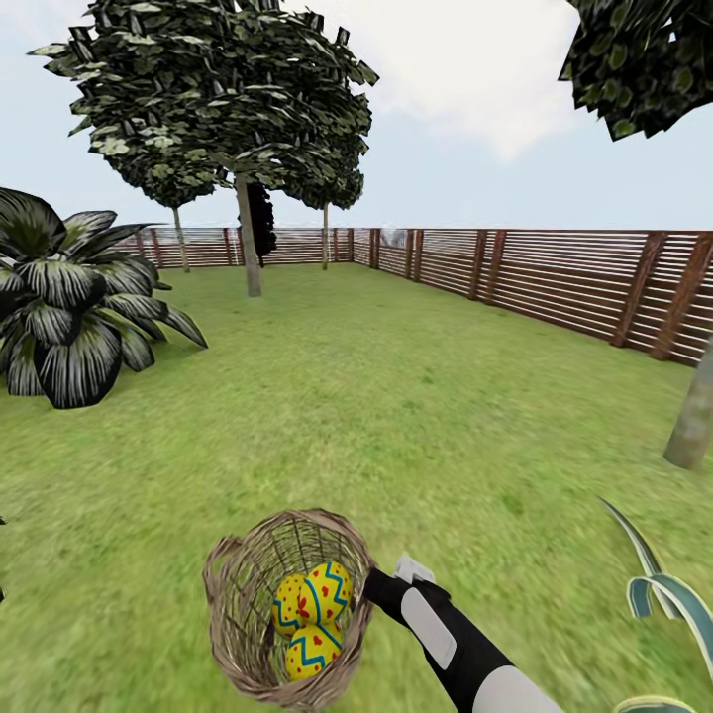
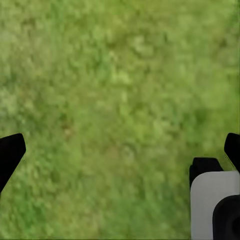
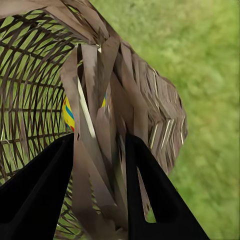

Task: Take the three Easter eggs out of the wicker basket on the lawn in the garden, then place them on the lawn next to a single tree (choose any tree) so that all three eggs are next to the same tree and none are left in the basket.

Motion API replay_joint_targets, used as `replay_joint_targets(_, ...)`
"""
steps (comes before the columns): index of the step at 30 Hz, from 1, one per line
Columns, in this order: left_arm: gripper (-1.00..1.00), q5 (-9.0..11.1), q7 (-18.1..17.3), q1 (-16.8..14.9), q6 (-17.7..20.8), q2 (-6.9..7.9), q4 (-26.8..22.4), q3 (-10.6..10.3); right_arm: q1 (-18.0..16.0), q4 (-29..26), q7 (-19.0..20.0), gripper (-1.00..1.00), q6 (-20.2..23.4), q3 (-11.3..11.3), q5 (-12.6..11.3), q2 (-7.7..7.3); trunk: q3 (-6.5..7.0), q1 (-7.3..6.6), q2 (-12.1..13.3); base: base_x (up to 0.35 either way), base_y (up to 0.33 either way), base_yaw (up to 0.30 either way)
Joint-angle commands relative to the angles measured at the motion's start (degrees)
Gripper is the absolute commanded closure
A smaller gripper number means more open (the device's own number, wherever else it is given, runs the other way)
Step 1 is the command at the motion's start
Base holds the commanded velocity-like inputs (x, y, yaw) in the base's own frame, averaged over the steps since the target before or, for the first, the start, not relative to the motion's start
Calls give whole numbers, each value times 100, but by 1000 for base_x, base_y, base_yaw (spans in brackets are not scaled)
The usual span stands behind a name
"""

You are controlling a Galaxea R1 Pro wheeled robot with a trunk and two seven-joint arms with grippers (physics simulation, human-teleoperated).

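Note:
The wicker basket [image 1: 226, 584] hangs tilted low over the lawn [image 1: 396, 396], its mouth turned toward my head camera. Three yellow Easter eggs with blue zigzags lie inside: one [image 1: 330, 586], a second [image 1: 289, 603] and a third [image 1: 313, 649]. My right gripper [image 1: 374, 586] is shut on the braided rim at the basket's right side. In the right wrist view its black fingers [image 3: 150, 185] straddle the woven rim [image 3: 100, 100], and an egg [image 3: 68, 114] shows through the weave. My left gripper [image 2: 122, 145] is open over bare grass. A thick grey-brown tree trunk [image 1: 691, 421] stands at the far right.
A brown slat fence [image 1: 555, 267] bounds the garden at the back and right. Another tree [image 1: 249, 233] stands far ahead on the left, with thin-trunked trees behind it. A big dark-leaved bush [image 1: 69, 297] sits at the left. Striped plant leaves [image 1: 663, 594] reach in at the lower right.

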Motion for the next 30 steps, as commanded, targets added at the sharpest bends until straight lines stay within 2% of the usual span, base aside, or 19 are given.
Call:
replay_joint_targets(1,-100,56,1,-5,-21,7,5,-47,-6,-15,-46,100,5,11,-53,0,-7,4,-5,329,0,0)
replay_joint_targets(30,-100,56,14,-5,-25,0,2,-48,-5,-7,-47,100,-1,11,-53,0,-7,4,-5,329,0,0)
